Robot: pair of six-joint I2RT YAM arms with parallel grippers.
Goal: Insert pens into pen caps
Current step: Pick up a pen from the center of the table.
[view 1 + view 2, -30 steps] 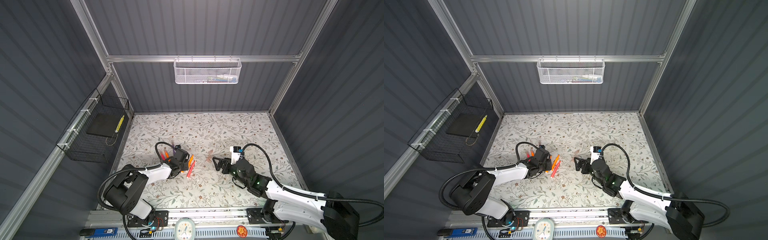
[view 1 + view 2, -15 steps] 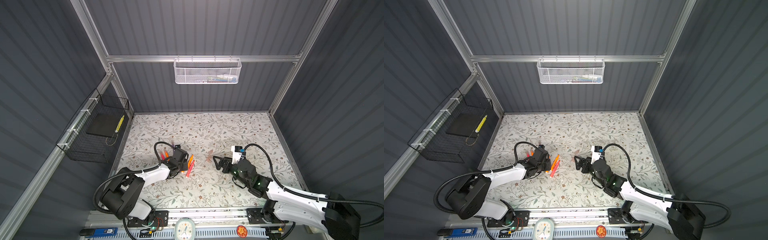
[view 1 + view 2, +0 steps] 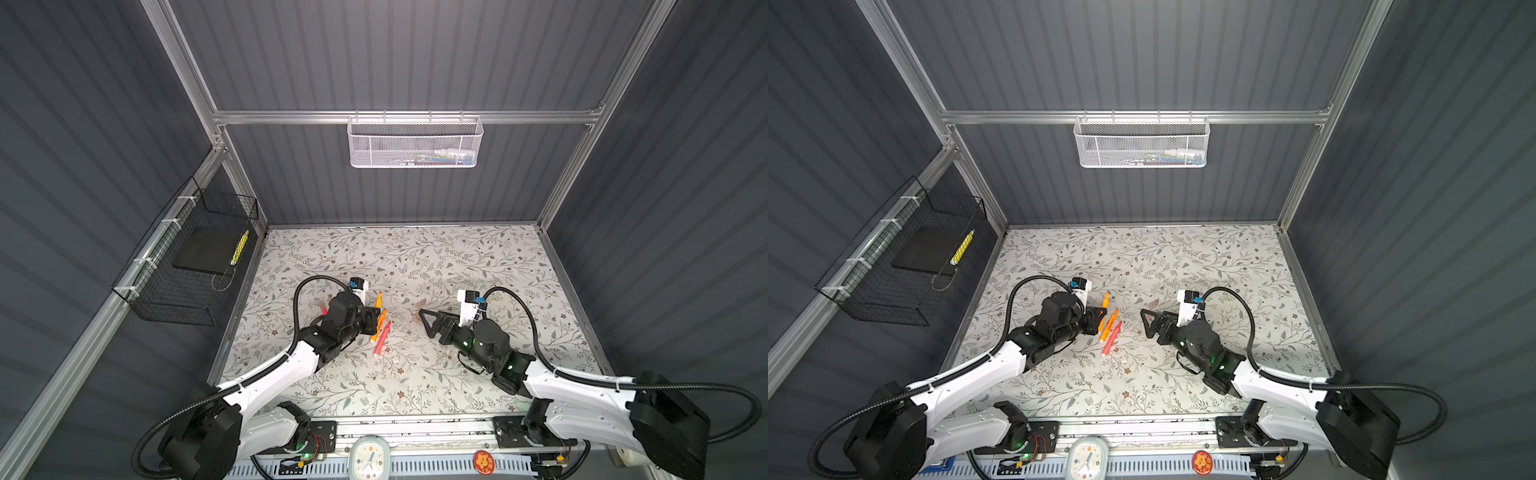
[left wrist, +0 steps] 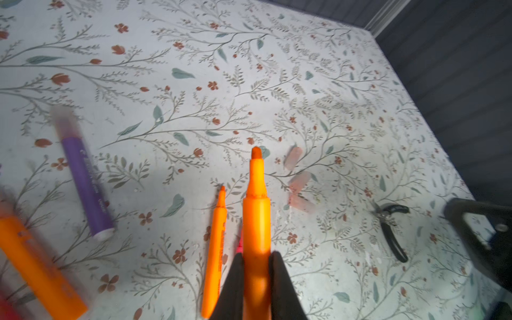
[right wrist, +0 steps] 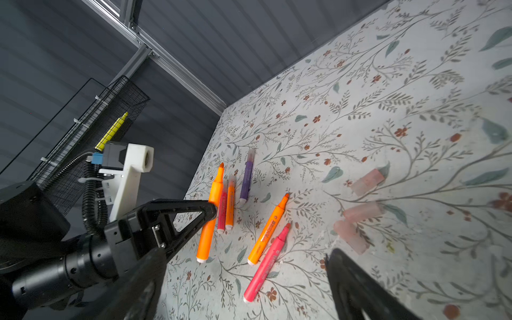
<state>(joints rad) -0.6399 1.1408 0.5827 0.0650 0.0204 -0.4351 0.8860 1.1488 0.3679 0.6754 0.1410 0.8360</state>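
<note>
Six pens (image 5: 267, 230) can be counted in the right wrist view, all on the robot's left half of the floral surface (image 3: 415, 257). One of them, a thick orange pen (image 4: 256, 221), is held by the left hand (image 4: 256, 260). Its two black fingers (image 4: 234, 282) are pressed narrowly against the barrel from both sides, and the orange tip points forward, away from the hand. Whether the white end of this pen touches the surface, I cannot tell.

Just beside the held pen lie a second orange pen (image 4: 214, 249) and a pink-red pen (image 5: 266, 263), close together and almost parallel. Farther from the held pen there are a purple pen (image 4: 86, 182), a small orange pen (image 5: 230, 207) and a dark pink pen (image 5: 221, 213). The last two lie right next to each other, and in the left wrist view this group is blurred.

Three pen caps (image 5: 363, 212), pale pink and translucent, lie on the surface between the two hands, near each other and nearer to the right hand. No pen is inside any of them.

In both top views the right hand (image 3: 426, 323) is low over the surface and turned toward the left hand. Its jaws stand wide apart and hold nothing. Its fingertips (image 5: 340, 266) are well clear of the nearest cap. Small black-handled pliers (image 4: 390, 232) lie flat on the surface, between the caps and the right hand.
</note>
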